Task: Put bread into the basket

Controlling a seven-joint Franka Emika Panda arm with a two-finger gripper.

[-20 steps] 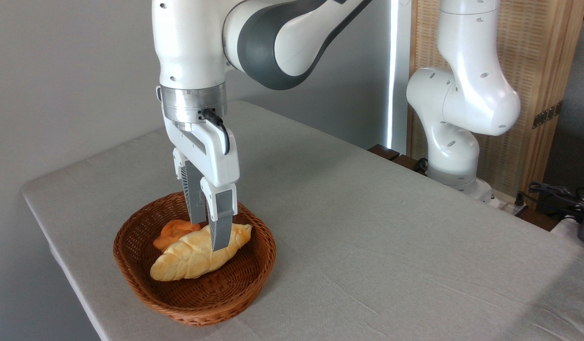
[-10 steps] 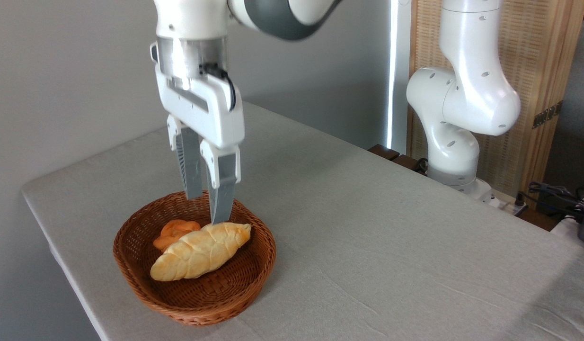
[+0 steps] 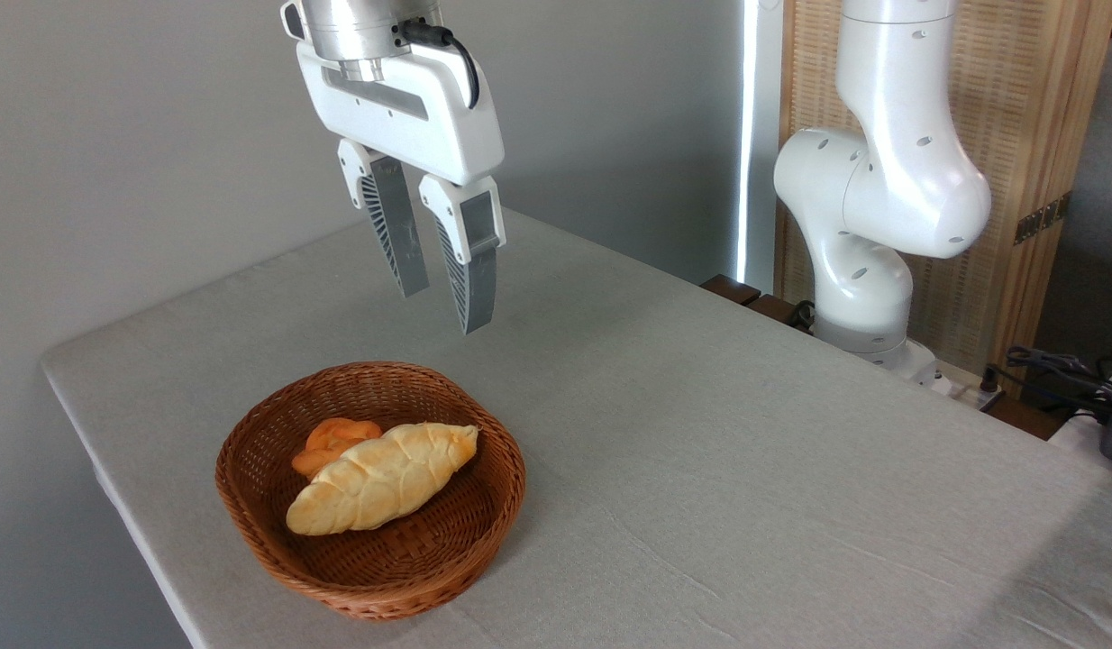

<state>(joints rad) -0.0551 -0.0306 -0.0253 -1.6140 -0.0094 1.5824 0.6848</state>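
Fixed camera view: the bread (image 3: 382, 478), a long braided loaf with a golden glazed top and paler sides, lies inside the basket (image 3: 250, 505), slanting from the lower left up toward the right, its right tip close to the far-right part of the rim. Just behind it, touching or nearly touching its upper left side, sits a small orange-brown bun (image 3: 332, 441), partly hidden by the loaf. The basket is round, shallow, reddish-brown wicker with a thick braided rim, and it stands on the grey cloth-covered surface (image 3: 745, 451) near the left front corner.

Well above the basket and a little to its right, the gripper (image 3: 444, 309) hangs in the air with its fingers (image 3: 474, 279) pointing down and slightly tilted; they are spread apart with a clear gap between them and nothing is held. The tips are clear of the basket rim and of both pieces of bread. A black cable (image 3: 448, 45) loops at the top of the white gripper body.

At the right edge of the surface stands the white base of the arm (image 3: 871, 225), in front of a wooden slatted panel (image 3: 1016, 135). Some dark cables (image 3: 1061, 370) lie at the far right
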